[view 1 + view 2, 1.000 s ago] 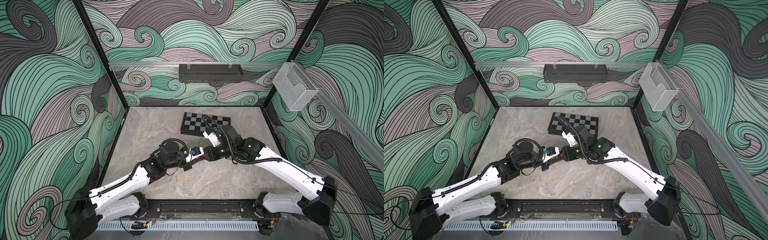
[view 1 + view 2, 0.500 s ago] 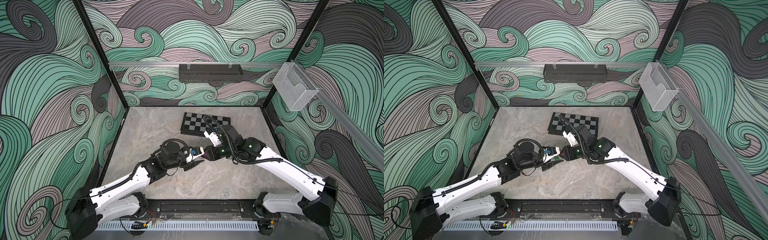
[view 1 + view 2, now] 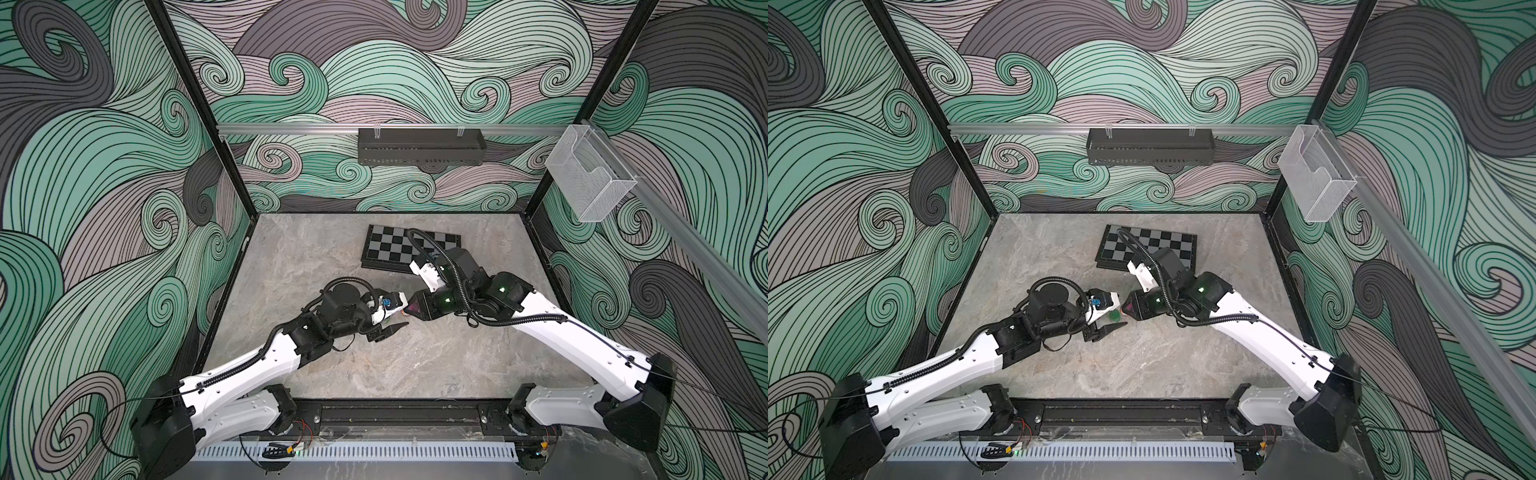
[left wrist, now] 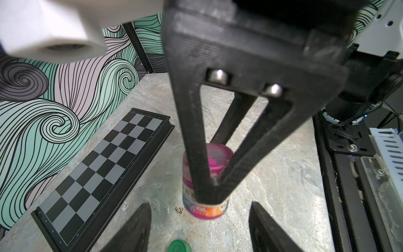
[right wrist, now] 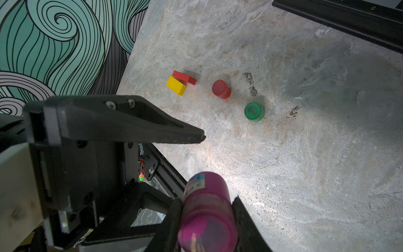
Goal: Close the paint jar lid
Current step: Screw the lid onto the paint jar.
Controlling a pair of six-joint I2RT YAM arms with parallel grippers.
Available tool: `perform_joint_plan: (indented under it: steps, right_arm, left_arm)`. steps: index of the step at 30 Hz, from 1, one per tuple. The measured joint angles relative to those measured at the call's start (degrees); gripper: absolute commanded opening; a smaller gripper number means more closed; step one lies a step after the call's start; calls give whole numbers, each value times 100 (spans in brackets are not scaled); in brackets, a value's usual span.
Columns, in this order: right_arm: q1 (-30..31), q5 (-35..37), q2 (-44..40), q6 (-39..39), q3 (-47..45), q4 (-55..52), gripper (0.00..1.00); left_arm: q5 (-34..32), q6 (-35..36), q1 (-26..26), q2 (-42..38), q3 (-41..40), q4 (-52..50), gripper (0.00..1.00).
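Magenta paint jar (image 5: 207, 211) clamped between right gripper (image 5: 206, 204) jaws. Left gripper (image 4: 199, 208) jaws parted, holding nothing, just beside jar.

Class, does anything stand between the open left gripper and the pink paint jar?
Nothing loose does: the gap from the left gripper to the pink jar is clear. Only the right gripper, shut on the jar, crosses its near side with a finger. A small green pot sits nearer the left gripper, apart from the jar.
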Motion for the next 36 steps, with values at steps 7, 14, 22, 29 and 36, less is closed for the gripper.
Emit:
perform_joint_plan:
  steps: [7, 14, 22, 29, 36]
  right_arm:
    - [33, 0, 140, 0, 111, -35, 5]
    - [37, 2, 142, 0, 149, -70, 5]
    - [37, 4, 142, 0, 149, -72, 6]
    - [70, 2, 142, 2, 149, -74, 6]
    - [87, 2, 142, 2, 149, -92, 12]
  left_arm:
    - [107, -55, -35, 186, 140, 31, 58]
    - [160, -72, -37, 295, 168, 20, 52]
    - [160, -142, -37, 332, 168, -15, 45]
    - [162, -219, -37, 330, 168, 37, 36]
    - [162, -243, -37, 330, 168, 26, 18]
